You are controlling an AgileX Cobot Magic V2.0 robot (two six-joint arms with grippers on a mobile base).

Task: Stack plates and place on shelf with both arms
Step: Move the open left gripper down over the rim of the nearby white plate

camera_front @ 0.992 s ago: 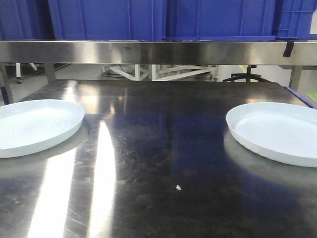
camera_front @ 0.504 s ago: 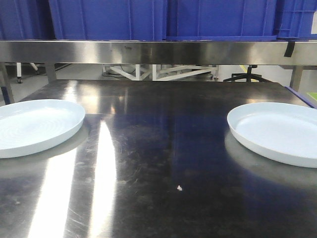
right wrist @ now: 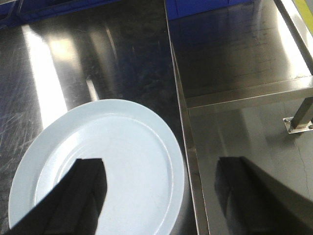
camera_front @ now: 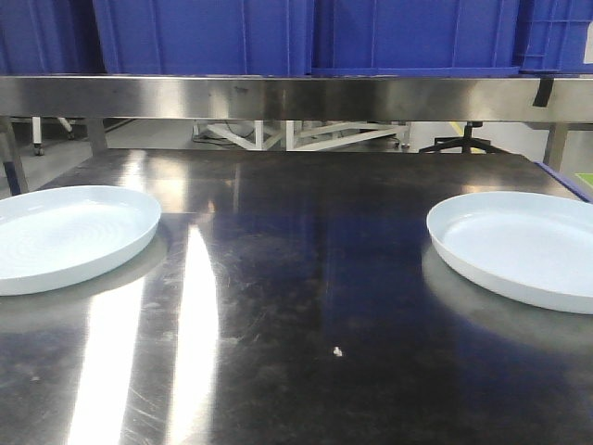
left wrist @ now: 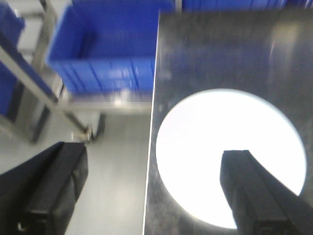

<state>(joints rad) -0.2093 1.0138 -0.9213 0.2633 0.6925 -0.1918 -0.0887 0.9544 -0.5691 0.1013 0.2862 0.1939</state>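
Two pale bluish-white plates lie apart on the dark steel tabletop (camera_front: 306,278), the left plate (camera_front: 65,236) and the right plate (camera_front: 519,246). Neither arm shows in the front view. My left gripper (left wrist: 154,161) is open and straddles the table's left edge, with one finger above the left plate (left wrist: 220,142), which looks glaring white, and the other finger out over the floor. Also open, my right gripper (right wrist: 161,169) has one finger above the right plate (right wrist: 127,161) and the other past the table's right edge. The shelf rail (camera_front: 296,97) runs across the back.
Blue crates (camera_front: 278,37) stand on the shelf above the rail. Another blue crate (left wrist: 102,54) sits low beside the table's left edge (left wrist: 151,147). A lower steel surface (right wrist: 244,63) adjoins the right edge (right wrist: 183,127). A small white speck (camera_front: 336,351) lies mid-table.
The whole front view has drifted a few pixels to the right. Both plates stay where they were on the table, apart from each other.
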